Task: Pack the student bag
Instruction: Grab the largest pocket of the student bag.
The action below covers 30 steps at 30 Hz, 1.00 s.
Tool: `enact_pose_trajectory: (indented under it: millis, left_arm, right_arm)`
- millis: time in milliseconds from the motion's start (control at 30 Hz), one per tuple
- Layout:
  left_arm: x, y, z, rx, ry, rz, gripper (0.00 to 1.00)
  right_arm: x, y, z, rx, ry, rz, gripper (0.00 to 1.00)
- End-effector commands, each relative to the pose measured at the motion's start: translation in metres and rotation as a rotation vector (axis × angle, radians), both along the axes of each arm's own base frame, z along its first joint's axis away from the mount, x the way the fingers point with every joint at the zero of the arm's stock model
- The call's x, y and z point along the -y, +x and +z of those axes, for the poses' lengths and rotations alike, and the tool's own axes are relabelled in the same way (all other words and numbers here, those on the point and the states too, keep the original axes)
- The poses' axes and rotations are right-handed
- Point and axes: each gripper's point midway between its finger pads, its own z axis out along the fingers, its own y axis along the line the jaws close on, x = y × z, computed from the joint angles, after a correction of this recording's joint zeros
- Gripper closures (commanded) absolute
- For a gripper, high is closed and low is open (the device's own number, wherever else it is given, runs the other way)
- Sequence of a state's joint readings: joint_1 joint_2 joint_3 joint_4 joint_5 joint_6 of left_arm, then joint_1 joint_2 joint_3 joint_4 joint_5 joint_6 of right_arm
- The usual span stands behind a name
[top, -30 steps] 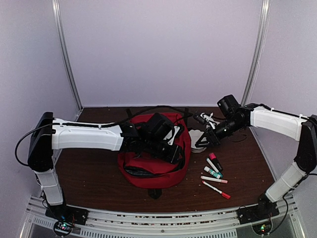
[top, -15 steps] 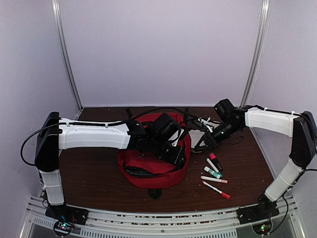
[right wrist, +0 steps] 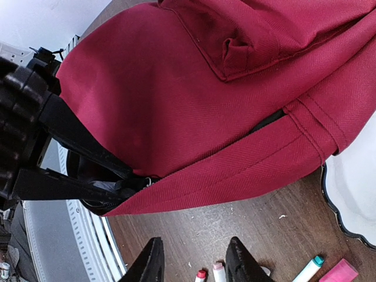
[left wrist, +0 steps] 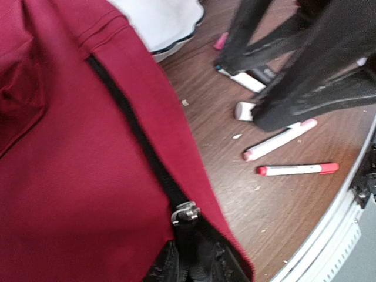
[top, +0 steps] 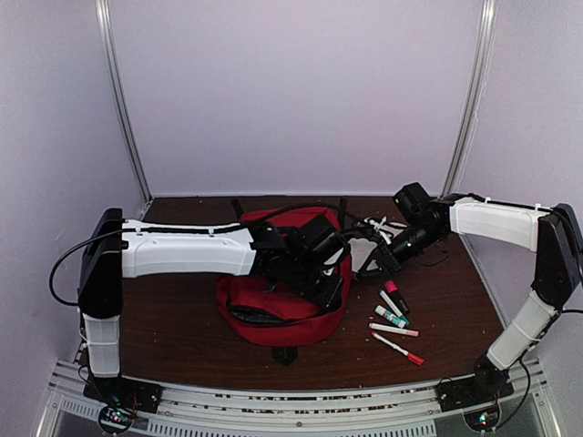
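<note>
The red bag [top: 310, 323] lies on the table [top: 173, 309]; the left fingers [right wrist: 88, 147] sit nearly together at its zipper pull [left wrist: 185, 212], clamped or not I cannot tell; the right fingers [right wrist: 154, 261] stand apart beside it.

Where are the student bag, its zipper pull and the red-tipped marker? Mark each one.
student bag [right wrist: 176, 100]: right wrist view, on its red fabric side.
zipper pull [left wrist: 185, 212]: left wrist view, on the metal tab.
red-tipped marker [top: 397, 349]: top view, on its white barrel.
</note>
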State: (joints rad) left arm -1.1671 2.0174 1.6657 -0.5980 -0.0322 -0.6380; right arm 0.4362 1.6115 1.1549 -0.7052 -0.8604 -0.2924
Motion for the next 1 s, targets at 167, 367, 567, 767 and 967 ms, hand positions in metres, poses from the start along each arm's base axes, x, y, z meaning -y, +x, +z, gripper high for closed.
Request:
enact_pose_trajectory:
  millis: [167, 367, 567, 767, 967]
  left_arm:
    - [-0.004, 0.006, 0.005, 0.027, 0.022, 0.04, 0.82]
    - [0.016, -0.006, 0.01, -0.017, -0.067, -0.038, 0.69]
    - [0.011, 0.0, -0.003, -0.009, -0.004, 0.002, 0.69]
    - [0.006, 0.0, -0.021, -0.006, 0.092, 0.024, 0.71]
    - [0.013, -0.005, -0.014, 0.011, 0.093, 0.005, 0.85]
  right_arm:
    - [-0.003, 0.003, 0.001, -0.009, 0.017, 0.02, 0.64]
    - [-0.004, 0.003, 0.0, -0.021, 0.018, 0.021, 0.64]
    - [-0.003, 0.003, 0.001, -0.019, 0.018, 0.021, 0.64]
    - [-0.004, 0.002, 0.001, -0.021, 0.019, 0.024, 0.64]
    - [-0.004, 0.002, 0.0, -0.024, 0.019, 0.028, 0.64]
